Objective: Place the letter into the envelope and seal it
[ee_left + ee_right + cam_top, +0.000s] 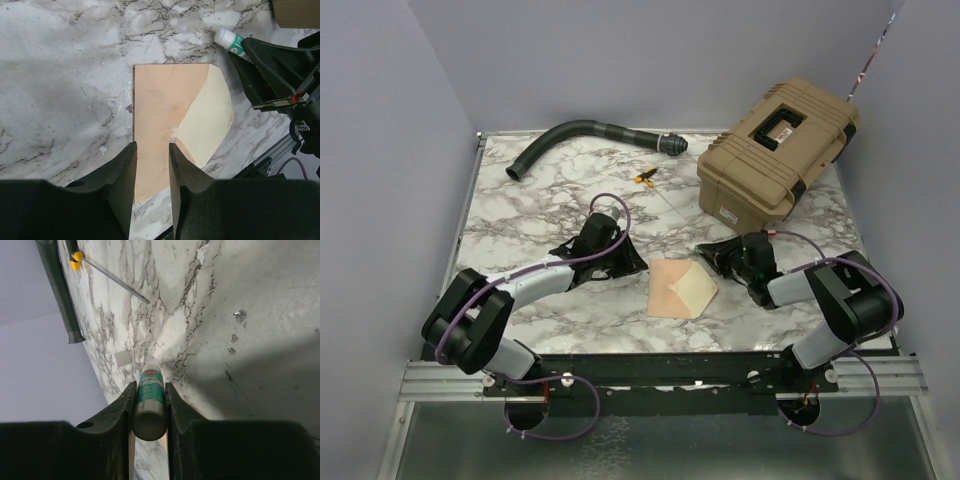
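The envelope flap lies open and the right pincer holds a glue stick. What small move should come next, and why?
Probably move the right pincer toward the envelope until the glue stick tip meets the open cream flap. No loose letter is in view, and the left pincer is just off the envelope's far left corner, placed to steady it.

Robot lab cell: plain walls (650,60), marble tabletop (550,200), aluminium mounting rail (440,380).
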Motion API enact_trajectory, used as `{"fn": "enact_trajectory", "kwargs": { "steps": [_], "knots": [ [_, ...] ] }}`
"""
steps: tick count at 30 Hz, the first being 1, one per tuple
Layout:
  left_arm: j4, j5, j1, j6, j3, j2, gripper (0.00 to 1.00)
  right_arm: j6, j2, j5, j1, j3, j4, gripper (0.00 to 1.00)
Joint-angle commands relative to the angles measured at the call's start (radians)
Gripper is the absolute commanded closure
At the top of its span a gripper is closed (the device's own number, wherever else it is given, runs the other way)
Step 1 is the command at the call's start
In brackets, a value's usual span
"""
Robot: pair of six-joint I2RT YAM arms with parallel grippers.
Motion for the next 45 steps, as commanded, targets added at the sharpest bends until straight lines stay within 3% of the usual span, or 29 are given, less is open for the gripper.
{"fn": "enact_trajectory", "kwargs": {
  "steps": [1,4,8,11,17,22,25,28,31,38,45],
  "knots": [
    [0.011,0.030,0.004,0.024,0.015,0.027,0.70,-0.014,0.039,-0.052,-0.008,0.017,0.051,0.78],
    [0.014,0.037,0.005,0.026,0.016,0.031,0.70,-0.023,0.033,-0.044,-0.009,0.010,0.039,0.74],
    [0.017,0.046,0.005,0.027,0.017,0.035,0.70,-0.034,-0.016,-0.013,-0.009,0.019,-0.085,0.51],
    [0.022,0.056,0.004,0.027,0.018,0.036,0.74,-0.051,-0.065,0.013,-0.009,0.024,-0.175,0.44],
    [0.028,0.078,0.005,0.029,0.018,0.038,0.81,-0.071,-0.178,0.021,-0.011,0.014,-0.350,0.42],
    [0.039,0.104,0.004,0.025,0.017,0.046,0.85,-0.113,-0.344,0.080,-0.011,0.019,-0.612,0.42],
    [0.055,0.127,0.002,0.024,0.018,0.052,0.89,-0.162,-0.441,0.114,-0.012,0.011,-0.723,0.49],
    [0.069,0.149,0.000,0.033,0.016,0.064,0.99,-0.204,-0.483,0.117,-0.011,0.005,-0.816,0.79],
    [0.071,0.159,-0.004,0.052,0.018,0.087,1.00,-0.193,-0.487,0.096,-0.011,-0.020,-0.864,0.92],
    [0.050,0.145,-0.040,0.072,0.018,0.144,1.00,-0.143,-0.579,0.067,-0.011,-0.119,-0.874,0.95],
    [-0.046,0.114,-0.063,0.138,0.076,0.209,1.00,-0.219,-0.527,-0.080,-0.011,-0.171,-0.712,0.95]
  ]
}}
